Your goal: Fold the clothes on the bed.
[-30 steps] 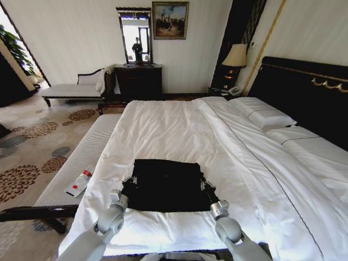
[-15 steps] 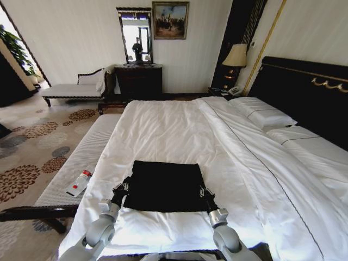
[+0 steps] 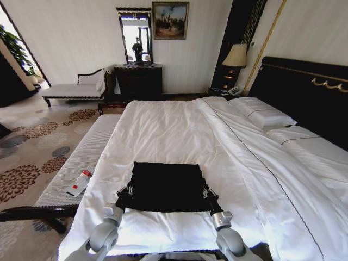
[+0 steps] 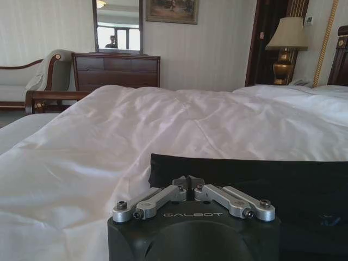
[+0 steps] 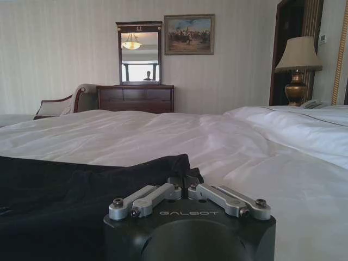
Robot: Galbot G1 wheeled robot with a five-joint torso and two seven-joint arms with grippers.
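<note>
Gripping the Folded T-Shirt at Both Side Edges

Spreading across most of the head view, the bed (image 3: pixel 179 130) carries a white duvet, with white pillows (image 3: pixel 263 115) stacked against the tall dark headboard (image 3: pixel 304 89) on the robot's right. Along the bed's left side runs a narrow striped white bench (image 3: pixel 81 160), and a small bottle with a red label (image 3: pixel 79 182) lies on it. Against the far wall stand a dark dresser (image 3: pixel 138 80) with a mirror (image 3: pixel 135 36) above it, a framed painting (image 3: pixel 170 20) beside the mirror, and a lamp (image 3: pixel 235 56) near the headboard.

On the near part of the duvet lies the black T-shirt (image 3: pixel 167 185), folded into a flat rectangle with its edges squared to the bed.

The left gripper (image 3: pixel 124 192) sits about midway along the shirt's left edge; in the left wrist view its fingers (image 4: pixel 180 181) are drawn together on the dark fabric edge. The right gripper (image 3: pixel 208 193) sits about midway along the right edge, and in the right wrist view its fingers (image 5: pixel 183 180) are pinched on a small raised bunch of the black cloth. Both arms reach forward low over the duvet.
</note>
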